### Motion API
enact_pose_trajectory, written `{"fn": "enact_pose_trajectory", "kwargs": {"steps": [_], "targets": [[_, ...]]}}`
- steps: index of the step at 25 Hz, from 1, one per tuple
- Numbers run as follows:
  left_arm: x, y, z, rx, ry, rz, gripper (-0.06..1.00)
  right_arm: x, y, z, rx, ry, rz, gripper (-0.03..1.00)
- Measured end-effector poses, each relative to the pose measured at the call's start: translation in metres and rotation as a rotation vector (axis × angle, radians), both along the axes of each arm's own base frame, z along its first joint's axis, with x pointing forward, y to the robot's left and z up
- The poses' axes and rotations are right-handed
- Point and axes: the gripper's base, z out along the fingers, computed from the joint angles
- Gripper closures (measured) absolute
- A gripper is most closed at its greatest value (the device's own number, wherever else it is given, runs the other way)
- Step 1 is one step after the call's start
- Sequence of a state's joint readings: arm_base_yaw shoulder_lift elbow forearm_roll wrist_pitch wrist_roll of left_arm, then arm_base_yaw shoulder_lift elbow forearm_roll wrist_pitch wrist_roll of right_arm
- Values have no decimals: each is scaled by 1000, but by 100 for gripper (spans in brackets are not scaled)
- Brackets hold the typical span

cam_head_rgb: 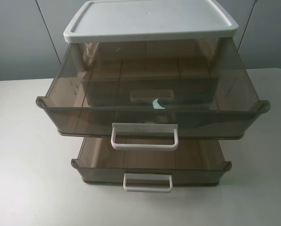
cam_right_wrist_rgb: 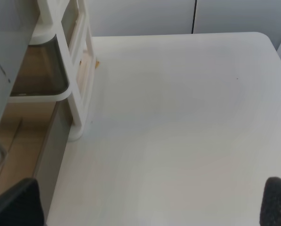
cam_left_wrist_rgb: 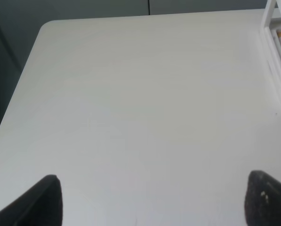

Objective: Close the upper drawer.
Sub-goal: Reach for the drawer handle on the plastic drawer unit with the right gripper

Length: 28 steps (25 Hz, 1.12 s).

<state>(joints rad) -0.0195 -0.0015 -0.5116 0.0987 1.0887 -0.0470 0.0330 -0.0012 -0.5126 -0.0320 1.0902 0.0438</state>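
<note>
Both end effectors, left [cam_left_wrist_rgb: 154, 202] and right [cam_right_wrist_rgb: 147, 205], are spread wide and empty over the table [cam_head_rgb: 22, 179]. At centre, the upper drawer [cam_head_rgb: 149, 110] juts far toward the near side. An off-centre push could skew and jam it, or slide the light-looking cabinet [cam_head_rgb: 149, 21]. Only the high view shows the handle [cam_head_rgb: 145, 136]; the right wrist view best shows the cabinet's side.

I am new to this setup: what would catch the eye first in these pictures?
The upper drawer, brown and see-through, stands pulled far out under the white lid, in the middle of the table. The lower drawer beneath it is open too. The left gripper and right gripper hang open above the table, apart from the drawers.
</note>
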Motion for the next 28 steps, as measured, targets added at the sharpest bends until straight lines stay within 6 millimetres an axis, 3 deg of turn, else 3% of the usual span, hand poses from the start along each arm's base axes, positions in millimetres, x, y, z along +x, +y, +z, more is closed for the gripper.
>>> {"fn": "enact_pose_trajectory", "kwargs": {"steps": [28], "targets": [[0, 0, 0, 2, 0, -1, 20, 0, 0, 0, 0, 0, 0, 27]]}}
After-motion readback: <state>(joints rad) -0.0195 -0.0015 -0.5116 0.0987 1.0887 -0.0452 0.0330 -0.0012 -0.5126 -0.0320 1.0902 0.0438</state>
